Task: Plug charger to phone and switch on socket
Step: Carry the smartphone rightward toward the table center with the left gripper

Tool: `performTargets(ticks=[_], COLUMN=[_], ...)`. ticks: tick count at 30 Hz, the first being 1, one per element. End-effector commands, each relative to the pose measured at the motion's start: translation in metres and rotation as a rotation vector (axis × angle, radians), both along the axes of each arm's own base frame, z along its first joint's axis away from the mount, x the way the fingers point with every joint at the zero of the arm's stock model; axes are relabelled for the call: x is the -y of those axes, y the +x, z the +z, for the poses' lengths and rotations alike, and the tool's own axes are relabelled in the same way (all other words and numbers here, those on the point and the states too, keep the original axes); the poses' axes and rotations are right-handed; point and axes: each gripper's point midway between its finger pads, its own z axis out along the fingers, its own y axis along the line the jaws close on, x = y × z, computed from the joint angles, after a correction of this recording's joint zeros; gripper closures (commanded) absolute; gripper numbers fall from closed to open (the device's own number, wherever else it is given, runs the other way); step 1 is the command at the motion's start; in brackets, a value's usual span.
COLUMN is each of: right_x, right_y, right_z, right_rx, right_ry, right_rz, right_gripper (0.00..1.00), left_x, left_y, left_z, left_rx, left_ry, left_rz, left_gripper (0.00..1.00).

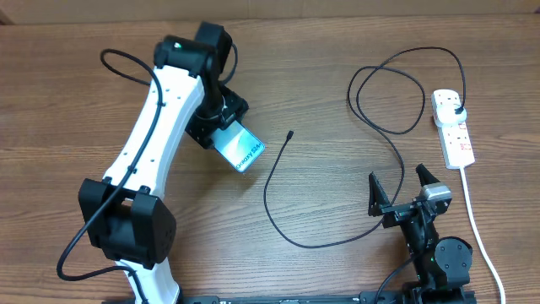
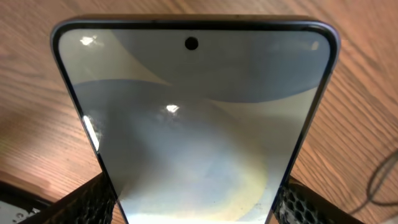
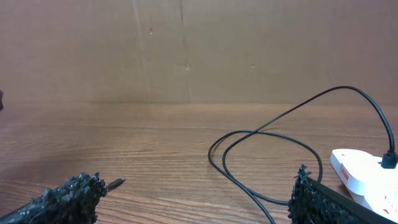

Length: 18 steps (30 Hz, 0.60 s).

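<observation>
Left end effector (image 1: pixel 224 128) clamps phone (image 1: pixel 240 149) by its sides (tilted); right end effector (image 1: pixel 401 187) gapes, empty; charger (image 1: pixel 267 190) tip loose on bench (image 1: pixel 51 101); next, likely: right fetches tip, aligns port.

Black charger (image 1: pixel 266 192), white socket (image 1: pixel 453 131) with red marks, pale blue phone (image 1: pixel 240 148), wood-grain table (image 1: pixel 337 51).

Soft, even light; ceiling glare spots the phone (image 2: pixel 199 137).

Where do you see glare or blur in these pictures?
Left wrist view: the phone screen shows small white glare spots, and its near end looks hazy. Right wrist view: the right gripper looks soft, the charger sharp. Overhead view: even light, faint shadows.
</observation>
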Motion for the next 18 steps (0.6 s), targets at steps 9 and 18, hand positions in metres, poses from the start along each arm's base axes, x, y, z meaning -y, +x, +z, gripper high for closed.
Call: performTargets(ticks=[9, 18], right_x=[0.001, 0.001], right_y=[0.000, 0.000], right_z=[-0.002, -0.002], right_rx=[0.002, 0.002], right_ry=[-0.002, -0.002], right_rz=[-0.008, -0.008], right_gripper=[0.00, 0.00], left_x=[0.008, 0.051], left_y=[-0.008, -0.015], left_z=[-0.025, -0.034], left_rx=[-0.046, -0.112], left_ry=[-0.038, -0.301], left_rz=[0.090, 0.079], left_gripper=[0.40, 0.39])
